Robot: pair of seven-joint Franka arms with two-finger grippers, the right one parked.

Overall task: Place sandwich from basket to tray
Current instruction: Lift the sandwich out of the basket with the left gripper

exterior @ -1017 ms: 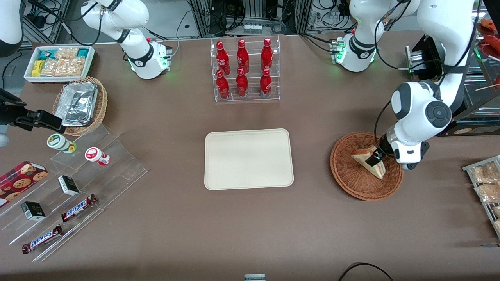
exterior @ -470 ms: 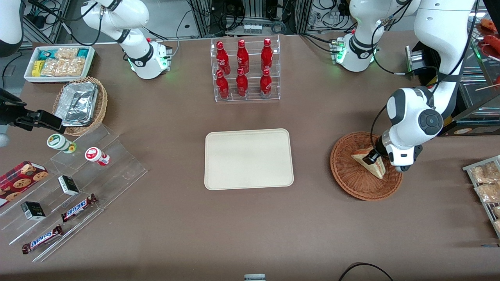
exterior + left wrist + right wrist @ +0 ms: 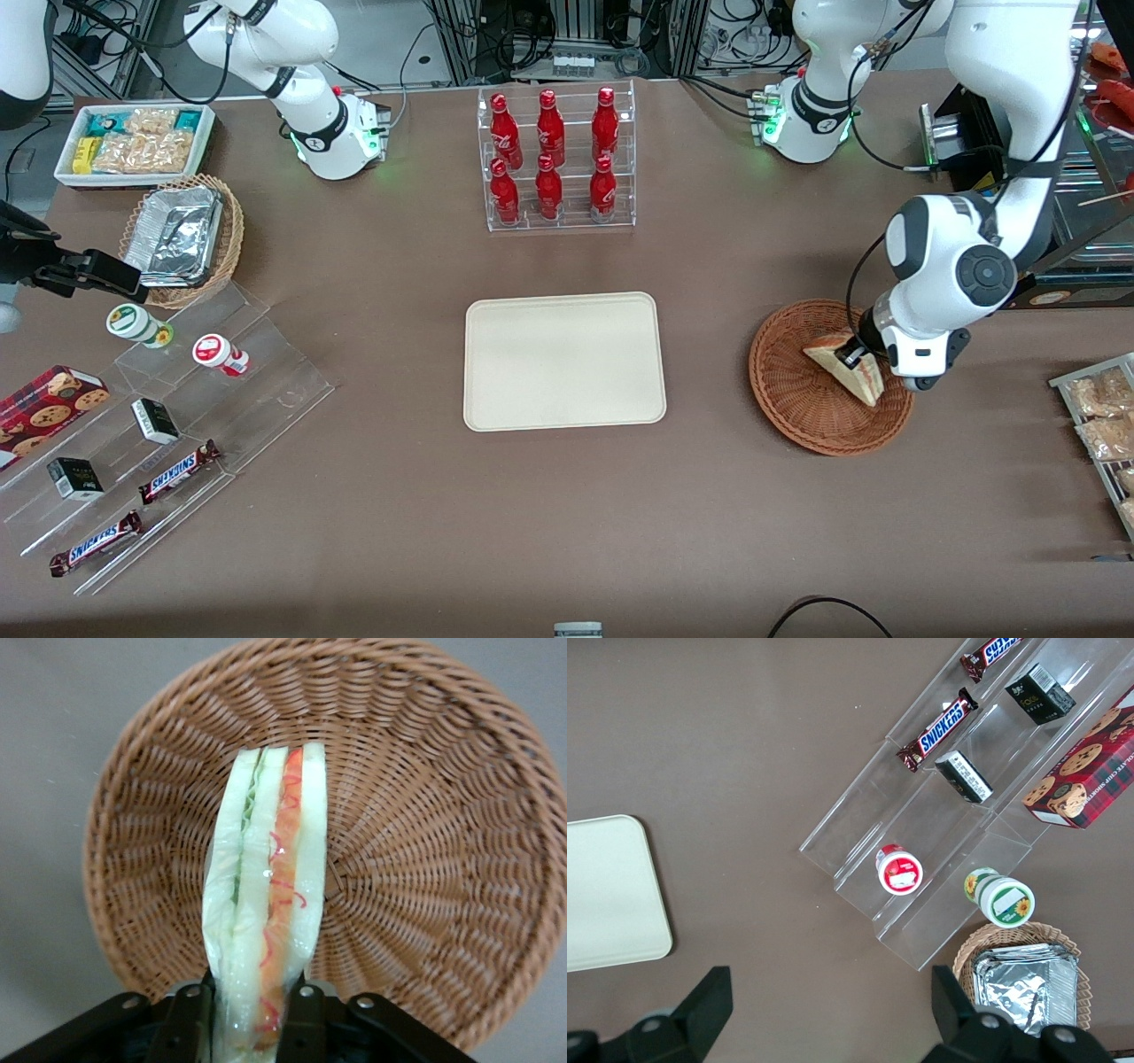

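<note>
The sandwich (image 3: 842,369) is a wrapped white-bread wedge with red and green filling, in the reddish-brown wicker basket (image 3: 797,399) toward the working arm's end of the table. My left gripper (image 3: 852,358) is shut on it. In the left wrist view the two black fingers (image 3: 188,1019) press both bread faces of the sandwich (image 3: 266,895), and the basket (image 3: 425,868) lies below it. The sandwich still rests on the basket floor. The cream-beige tray (image 3: 564,361) lies empty at the table's middle, also in the right wrist view (image 3: 607,895).
A clear rack of red bottles (image 3: 555,159) stands farther from the front camera than the tray. Snack packets (image 3: 1103,416) lie at the working arm's table edge. Clear stepped shelves with candy bars (image 3: 168,416), a tan foil-tray basket (image 3: 226,260) and a white snack box (image 3: 135,142) lie toward the parked arm's end.
The gripper has closed on the sandwich and shifted slightly; the sandwich has tilted and moved a little with it inside the basket.
</note>
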